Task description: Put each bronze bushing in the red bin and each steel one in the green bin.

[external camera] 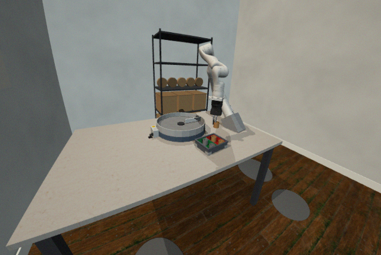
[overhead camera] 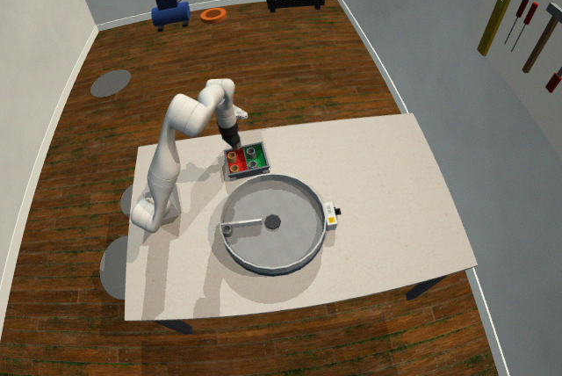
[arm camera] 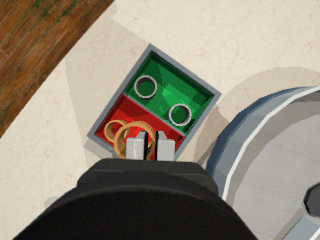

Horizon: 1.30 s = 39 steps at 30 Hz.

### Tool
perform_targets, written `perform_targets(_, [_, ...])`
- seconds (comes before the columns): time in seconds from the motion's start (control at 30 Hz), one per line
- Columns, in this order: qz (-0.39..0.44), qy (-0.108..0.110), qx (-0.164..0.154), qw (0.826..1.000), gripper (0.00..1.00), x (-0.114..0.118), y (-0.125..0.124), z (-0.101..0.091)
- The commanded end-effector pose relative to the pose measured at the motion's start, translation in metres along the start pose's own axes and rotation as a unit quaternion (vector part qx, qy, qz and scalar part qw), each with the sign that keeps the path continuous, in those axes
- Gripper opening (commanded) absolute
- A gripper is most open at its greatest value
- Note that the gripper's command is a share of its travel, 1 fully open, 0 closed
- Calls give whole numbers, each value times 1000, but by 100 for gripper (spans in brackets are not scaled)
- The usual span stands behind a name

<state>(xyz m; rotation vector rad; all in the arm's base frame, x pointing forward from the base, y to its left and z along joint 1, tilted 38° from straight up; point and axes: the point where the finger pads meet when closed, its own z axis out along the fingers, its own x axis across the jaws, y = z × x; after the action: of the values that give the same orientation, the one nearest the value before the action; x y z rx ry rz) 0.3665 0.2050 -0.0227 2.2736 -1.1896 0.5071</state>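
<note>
My gripper is shut on the wall of a bronze bushing, held upright above the table; in the wrist view it overlaps the red bin. Two bronze bushings stand in the red bin; one is hidden in the wrist view. The green bin holds two steel bushings. On the turntable, a grey bushing sits against the bar at the rim.
The two bins share one grey-rimmed tray beside the turntable. The turntable has a raised wall, a dark centre hub and a pale bar. A small white box is at its outer side.
</note>
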Motion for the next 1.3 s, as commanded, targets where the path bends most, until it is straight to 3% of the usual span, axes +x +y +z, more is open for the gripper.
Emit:
perform_targets(0.0, [1, 0, 0, 1000, 0, -1, 0, -1])
perform_targets(0.63, [4, 0, -4, 1000, 0, 0, 0, -1])
perform_targets(0.8, [2, 0, 0, 1000, 0, -1, -2, 28])
perform_targets(0.9, [2, 0, 0, 1000, 0, -1, -2, 28])
perform_targets(1.07, [3, 0, -2, 1000, 0, 0, -1, 57])
perform_targets(1.27, [3, 0, -2, 1000, 0, 0, -1, 63])
